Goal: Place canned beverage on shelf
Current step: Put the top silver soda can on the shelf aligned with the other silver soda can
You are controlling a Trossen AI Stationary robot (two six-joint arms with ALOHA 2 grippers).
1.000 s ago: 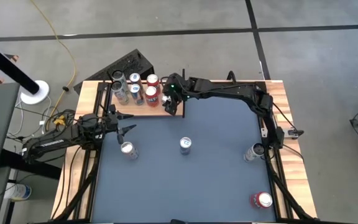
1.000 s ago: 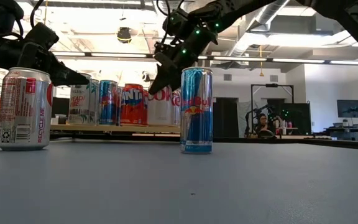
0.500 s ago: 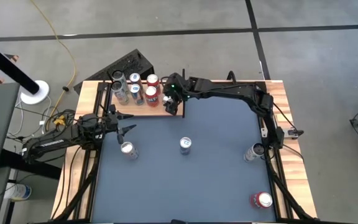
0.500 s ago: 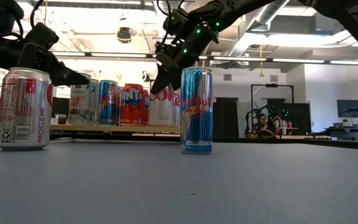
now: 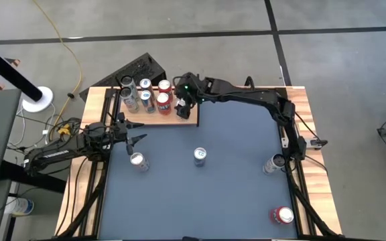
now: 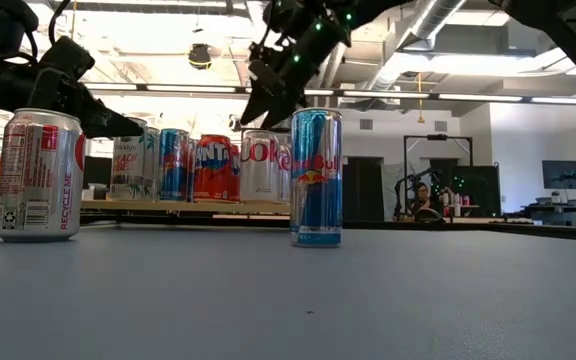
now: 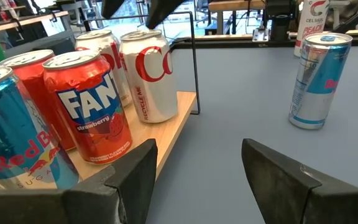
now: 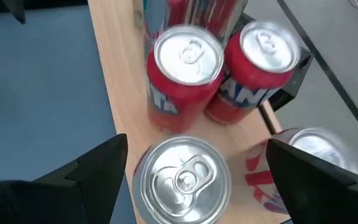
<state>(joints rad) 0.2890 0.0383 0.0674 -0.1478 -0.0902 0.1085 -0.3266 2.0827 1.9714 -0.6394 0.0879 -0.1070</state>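
Above the far-left shelf point(image 5: 158, 110), right gripper point(image 5: 181, 100) hangs over the board's right end, fingers point(image 8: 92, 167) spread wide apart, gripping nothing. Directly beneath it in the right wrist view stands a silver-topped can point(image 8: 181, 179), upright on the wood, free of both fingers. Same can reads as the white Coke can point(image 6: 260, 165) in the low view, gripper point(image 6: 268, 95) above its top, not touching. Just beyond it on the board: two red Fanta cans point(image 8: 182, 78), side by side and touching or nearly so. Left wrist view shows the white Coke can point(image 7: 148, 74) at the board's end next to a thin black post point(image 7: 194, 68), Fanta strawberry can point(image 7: 91, 106) beside it, a blue Red Bull can point(image 7: 8, 143) further along.

Left gripper point(image 5: 136, 132) waits over the table's left edge, near the shelf's near-left corner, fingers point(image 7: 129, 177) apart, empty.

Loose on the blue table point(image 5: 233, 194), all upright: silver can point(image 5: 138, 161) just near-side of the left gripper, slim Red Bull can point(image 5: 200, 155) mid-table, another silver can point(image 5: 273, 163) at the right edge, red can point(image 5: 281, 215) at the near-right corner. Person seated far back in the room point(image 6: 423, 200), low view.
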